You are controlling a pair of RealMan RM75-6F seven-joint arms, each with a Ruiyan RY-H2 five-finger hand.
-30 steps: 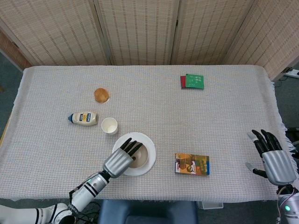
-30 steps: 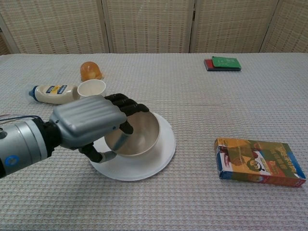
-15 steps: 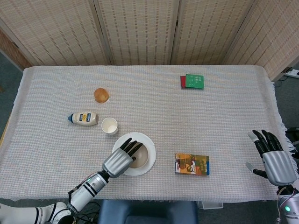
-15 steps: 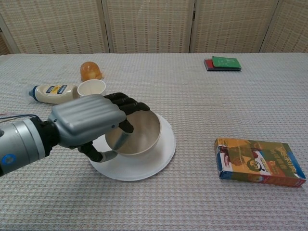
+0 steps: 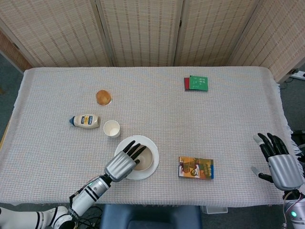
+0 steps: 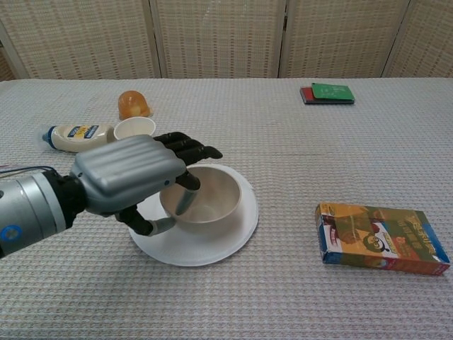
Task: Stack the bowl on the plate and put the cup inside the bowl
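Note:
The beige bowl point(image 6: 205, 200) sits level on the white plate point(image 6: 237, 230), near the table's front edge. My left hand point(image 6: 127, 180) hovers at the bowl's near-left side. Its dark fingers point(image 6: 195, 146) stretch out above the rim, one finger dips inside, and the thumb lies low by the outer wall. In the head view the same left hand point(image 5: 123, 165) covers the near-left of the plate point(image 5: 151, 145) and bowl point(image 5: 145, 160). The white cup point(image 6: 134, 127) point(image 5: 111, 129) stands upright, just behind and left of the plate. My right hand point(image 5: 279, 160) waits empty at the far right edge, fingers apart.
A mayonnaise bottle point(image 6: 78, 137) lies left of the cup, with an orange jelly cup point(image 6: 133, 104) behind it. A colourful box point(image 6: 382, 238) lies right of the plate. Green and red books point(image 6: 327, 93) sit at the back right.
The bowl was tilted in my left hand and now lies flat on the plate. The fingers have straightened and risen off its rim. The right hand has not moved.

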